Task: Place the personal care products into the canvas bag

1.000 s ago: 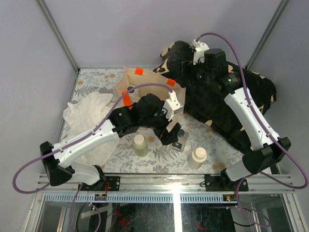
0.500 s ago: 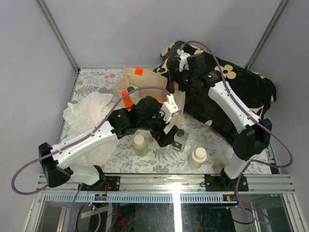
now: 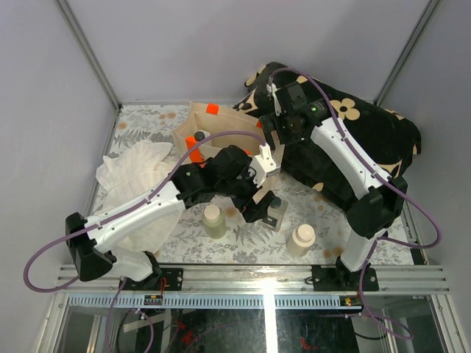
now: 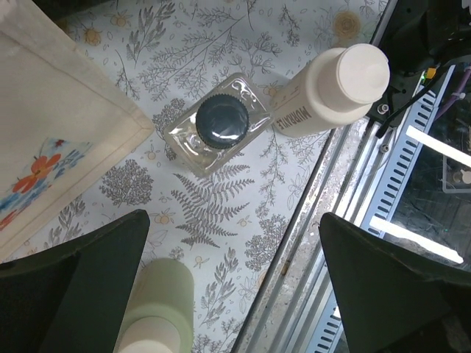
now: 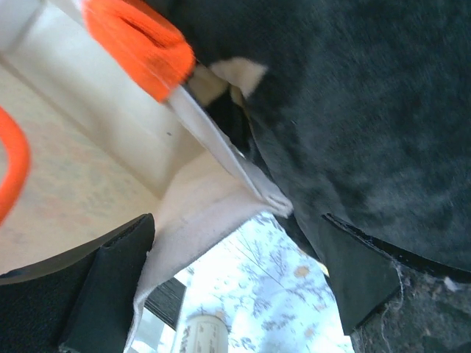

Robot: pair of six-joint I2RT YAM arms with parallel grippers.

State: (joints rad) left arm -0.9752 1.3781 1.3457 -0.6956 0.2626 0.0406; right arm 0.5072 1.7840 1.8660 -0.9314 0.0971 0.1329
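Note:
The canvas bag (image 3: 221, 129) stands open at the back centre. A whitish bottle with a dark cap (image 3: 197, 135) shows inside it, mostly hidden. The square clear-glass bottle (image 3: 278, 215) (image 4: 218, 123), the olive bottle (image 3: 214, 220) (image 4: 158, 309) and the cream bottle (image 3: 300, 239) (image 4: 331, 88) stand on the floral table. My left gripper (image 3: 263, 207) (image 4: 235, 294) is open and empty, well above the table beside the glass bottle. My right gripper (image 3: 277, 136) (image 5: 235, 287) is open, its jaws astride the bag's right wall (image 5: 213, 198) next to an orange handle (image 5: 140, 44).
A black cushion with beige flowers (image 3: 353, 147) (image 5: 368, 110) presses against the bag's right side. A white cloth (image 3: 136, 173) lies at the left under my left arm. The metal front rail (image 3: 265, 276) (image 4: 383, 191) runs close in front of the cream bottle.
My right arm has turned and come down to the bag's right rim. My left gripper has shifted slightly by the glass bottle. The bottles have not moved.

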